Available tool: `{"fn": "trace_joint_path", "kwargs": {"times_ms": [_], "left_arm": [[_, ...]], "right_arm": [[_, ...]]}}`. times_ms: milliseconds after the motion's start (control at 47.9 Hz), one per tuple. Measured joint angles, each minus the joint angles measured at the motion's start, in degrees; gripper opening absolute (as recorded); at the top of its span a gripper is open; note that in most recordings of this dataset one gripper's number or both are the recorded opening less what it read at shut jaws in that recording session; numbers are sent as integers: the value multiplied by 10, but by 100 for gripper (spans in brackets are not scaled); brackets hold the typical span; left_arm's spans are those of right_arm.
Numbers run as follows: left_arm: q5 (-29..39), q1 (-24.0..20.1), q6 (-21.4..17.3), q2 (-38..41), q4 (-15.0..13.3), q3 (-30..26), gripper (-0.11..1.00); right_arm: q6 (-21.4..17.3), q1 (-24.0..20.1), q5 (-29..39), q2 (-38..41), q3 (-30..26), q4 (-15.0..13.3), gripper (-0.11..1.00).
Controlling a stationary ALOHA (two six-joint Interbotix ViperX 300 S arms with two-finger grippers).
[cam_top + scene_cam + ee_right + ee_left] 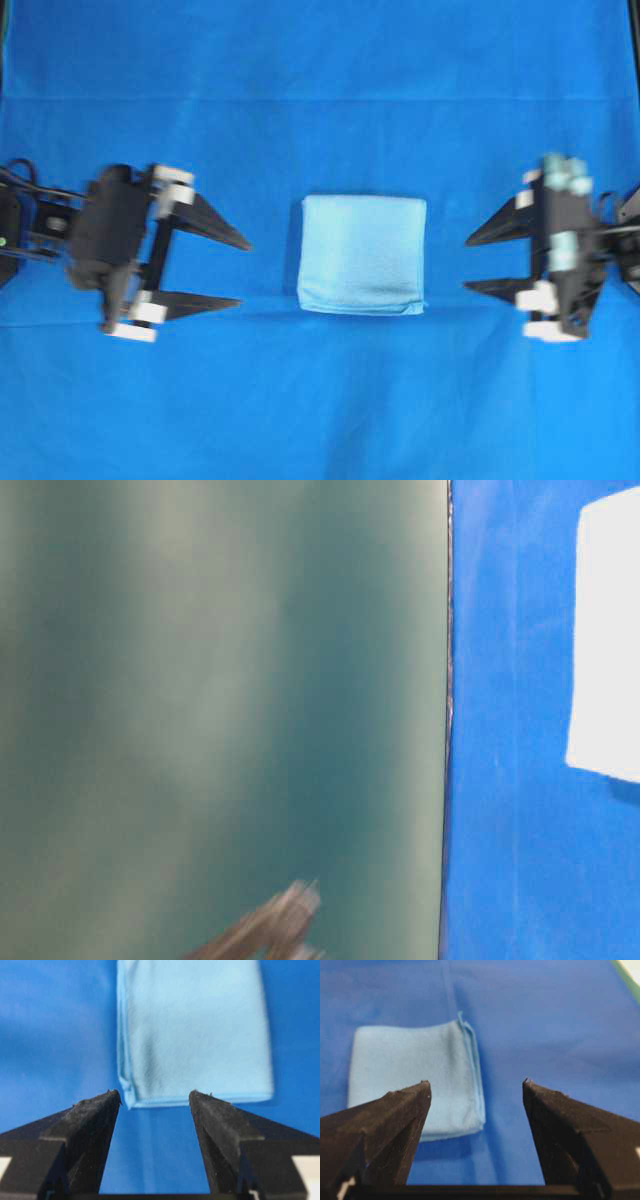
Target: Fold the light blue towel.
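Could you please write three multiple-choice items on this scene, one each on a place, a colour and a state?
1. Where does the light blue towel lie?
A. between the two grippers
B. under the left gripper
C. off the sheet

2. What colour is the sheet under it?
A. green
B. deep blue
C. white

3. How are the left gripper and right gripper?
A. both open, empty
B. both gripping the towel
C. one shut

Answers: 1 A, it sits apart from both; 2 B, overhead view; 3 A, jaws apart with nothing between.

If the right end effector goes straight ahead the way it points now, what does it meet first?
Probably the light blue towel: the open right end effector points at its near edge, with only the blue sheet between them. Its height above the sheet is unclear.
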State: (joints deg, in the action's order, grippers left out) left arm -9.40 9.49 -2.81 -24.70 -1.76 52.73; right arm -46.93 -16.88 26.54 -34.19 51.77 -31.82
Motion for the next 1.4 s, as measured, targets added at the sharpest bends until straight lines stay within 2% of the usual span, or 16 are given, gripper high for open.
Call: {"fn": "trace_joint_path", "kwargs": {"times_ms": [355, 627, 773, 982, 1400], "left_arm": [[19, -4, -6, -214, 0, 116, 71], [25, -33, -4, -353, 0, 225, 71], [25, -51, 0, -410, 0, 273, 71], [25, -74, 4, -433, 1, 294, 71], [25, -74, 4, -433, 0, 294, 71]], "right_arm": [[0, -1, 36, -210, 70, -64, 61], [-6, 2, 36, -313, 158, -78, 61], [-8, 23, 7, -343, 205, -79, 61], [-8, 54, -44, -345, 226, -77, 61], [-8, 58, -50, -341, 229, -75, 61]]}}
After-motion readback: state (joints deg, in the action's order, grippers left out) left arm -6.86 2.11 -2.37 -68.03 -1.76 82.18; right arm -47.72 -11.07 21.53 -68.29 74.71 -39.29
